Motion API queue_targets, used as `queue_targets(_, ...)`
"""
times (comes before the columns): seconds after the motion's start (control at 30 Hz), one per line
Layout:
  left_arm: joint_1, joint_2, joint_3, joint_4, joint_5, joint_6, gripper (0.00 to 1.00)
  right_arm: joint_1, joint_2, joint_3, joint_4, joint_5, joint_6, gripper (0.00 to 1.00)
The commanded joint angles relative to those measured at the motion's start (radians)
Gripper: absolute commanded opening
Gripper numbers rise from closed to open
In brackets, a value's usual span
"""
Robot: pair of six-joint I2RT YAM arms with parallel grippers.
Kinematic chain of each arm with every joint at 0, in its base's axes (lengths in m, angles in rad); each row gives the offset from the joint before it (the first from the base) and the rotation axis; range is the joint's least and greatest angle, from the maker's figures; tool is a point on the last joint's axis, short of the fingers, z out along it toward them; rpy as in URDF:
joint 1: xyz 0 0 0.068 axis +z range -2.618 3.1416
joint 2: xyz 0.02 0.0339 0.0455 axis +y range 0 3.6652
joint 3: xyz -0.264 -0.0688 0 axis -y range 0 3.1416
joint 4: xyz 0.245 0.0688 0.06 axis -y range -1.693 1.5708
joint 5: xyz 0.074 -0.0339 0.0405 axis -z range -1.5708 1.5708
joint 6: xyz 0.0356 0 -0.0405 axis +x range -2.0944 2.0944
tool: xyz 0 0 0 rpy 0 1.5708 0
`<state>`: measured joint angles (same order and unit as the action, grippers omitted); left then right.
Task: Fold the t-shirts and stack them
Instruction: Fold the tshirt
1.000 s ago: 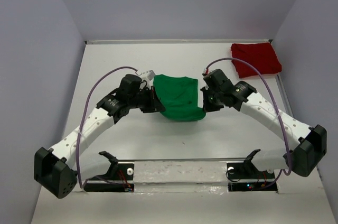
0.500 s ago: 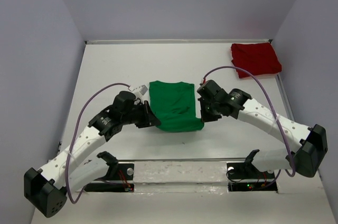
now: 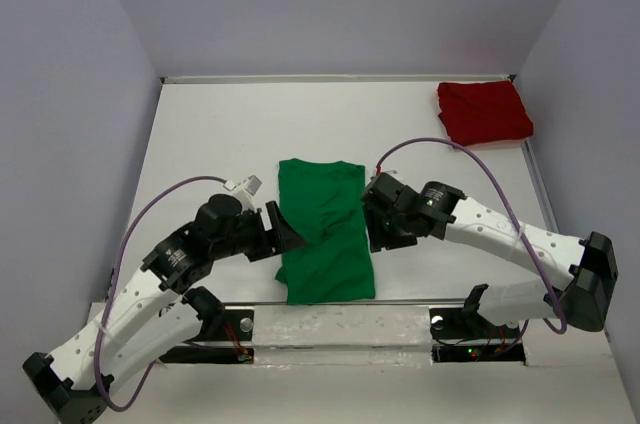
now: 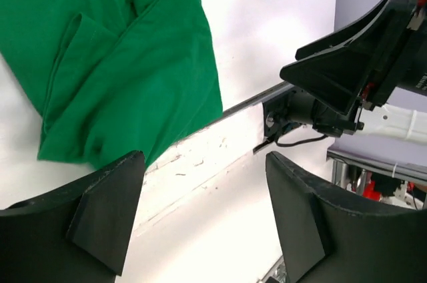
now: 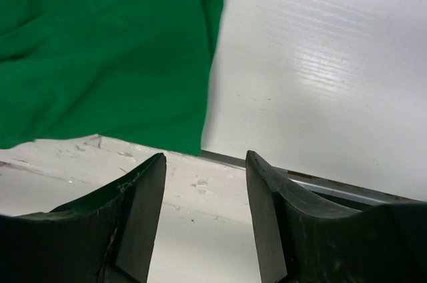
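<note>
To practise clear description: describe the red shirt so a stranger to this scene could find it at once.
Take the white table and look to its far right corner. There lies the dark red t-shirt, a compact, roughly square bundle. The only other cloth, the green t-shirt, is spread long near the front edge.

A robotics lab test cell — a white table [image 3: 200,144] boxed in by plain pale walls [image 3: 330,4], two white arms [image 3: 150,284] bolted by a metal rail [image 3: 270,306] at its near edge, looped cables [image 3: 150,207] and lit electronics [image 3: 468,352] left exposed.
</note>
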<state>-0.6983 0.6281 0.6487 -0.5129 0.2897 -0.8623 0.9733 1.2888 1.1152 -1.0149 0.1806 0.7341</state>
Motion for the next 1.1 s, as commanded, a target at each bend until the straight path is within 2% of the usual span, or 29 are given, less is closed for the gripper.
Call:
queue_targets(0.0,-0.006,-0.011,0.069,-0.119,-0.086,-0.055,0.85,0.016,-0.020,0.024,-0.040,0.072,0.036,0.57)
queue_targets(0.13,-0.007,-0.024,0.083,-0.134,-0.119,-0.058,0.88,0.016,0.023,0.067,-0.030,0.100,-0.006,0.55)
queue_targets(0.2,-0.007,-0.008,0.092,-0.116,-0.158,-0.041,0.88,0.016,0.072,0.096,0.001,0.120,-0.042,0.34)
queue_targets(0.23,-0.007,0.008,0.092,-0.102,-0.161,-0.028,0.88,0.016,0.090,0.110,0.027,0.122,-0.068,0.14)
queue_targets(0.3,-0.007,0.076,0.101,-0.047,-0.152,0.009,0.88,0.007,0.159,0.153,0.083,0.109,-0.122,0.01)
queue_targets(0.4,-0.006,0.179,0.124,0.063,-0.141,0.051,0.85,-0.040,0.257,0.189,0.157,0.060,-0.197,0.00)
queue_targets(0.43,-0.006,0.209,0.137,0.091,-0.145,0.086,0.78,-0.082,0.283,0.221,0.185,0.053,-0.231,0.00)
queue_targets(0.5,-0.003,0.311,0.184,0.164,-0.132,0.106,0.50,-0.119,0.332,0.257,0.211,0.025,-0.275,0.00)
queue_targets(0.53,0.000,0.353,0.199,0.187,-0.124,0.136,0.09,-0.149,0.374,0.276,0.232,0.013,-0.306,0.00)
queue_targets(0.57,0.006,0.396,0.221,0.195,-0.124,0.146,0.00,-0.162,0.395,0.323,0.236,0.001,-0.320,0.00)
queue_targets(0.67,0.026,0.611,0.339,0.191,-0.127,0.216,0.00,-0.215,0.470,0.412,0.239,-0.044,-0.351,0.00)
queue_targets(0.77,0.080,0.705,0.376,0.208,-0.103,0.255,0.00,-0.252,0.533,0.452,0.249,-0.082,-0.374,0.00)
queue_targets(0.9,0.172,0.859,0.419,0.258,0.017,0.301,0.00,-0.278,0.610,0.523,0.256,-0.147,-0.391,0.00)
queue_targets(1.07,0.244,0.992,0.480,0.244,0.028,0.345,0.00,-0.297,0.688,0.548,0.262,-0.173,-0.400,0.00)
